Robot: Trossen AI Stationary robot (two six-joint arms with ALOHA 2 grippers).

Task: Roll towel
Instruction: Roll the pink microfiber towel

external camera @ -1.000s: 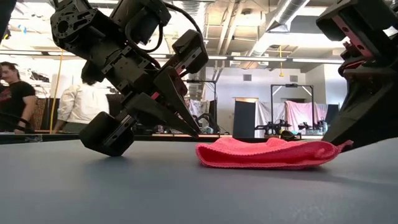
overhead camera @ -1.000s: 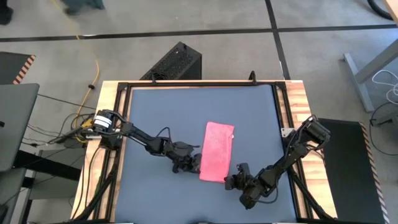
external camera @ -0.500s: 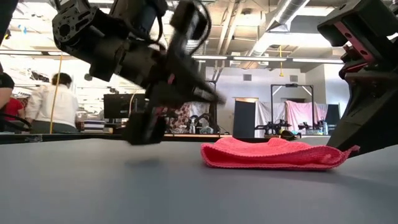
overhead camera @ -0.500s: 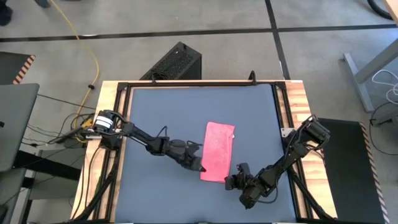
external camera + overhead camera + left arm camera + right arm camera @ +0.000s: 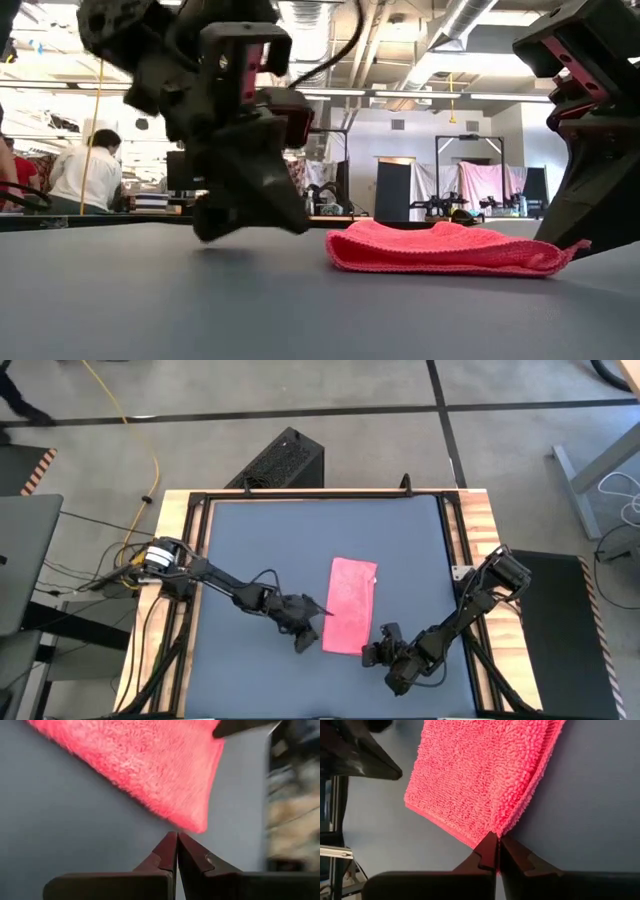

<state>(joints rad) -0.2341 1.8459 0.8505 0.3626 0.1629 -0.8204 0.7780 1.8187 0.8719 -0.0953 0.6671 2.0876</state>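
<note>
Towel (image 5: pixel 349 605) — one; fingers — two pairs.

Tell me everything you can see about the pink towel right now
The towel is a bright pink, fuzzy, looped-pile cloth, folded into a narrow rectangle of at least two layers. It lies flat on the dark grey table, a little right of centre, its long side running from the far edge toward the near edge. The right gripper is shut on its near right corner. The left gripper, shut, has its tips just short of the near left corner, not touching it.
</note>
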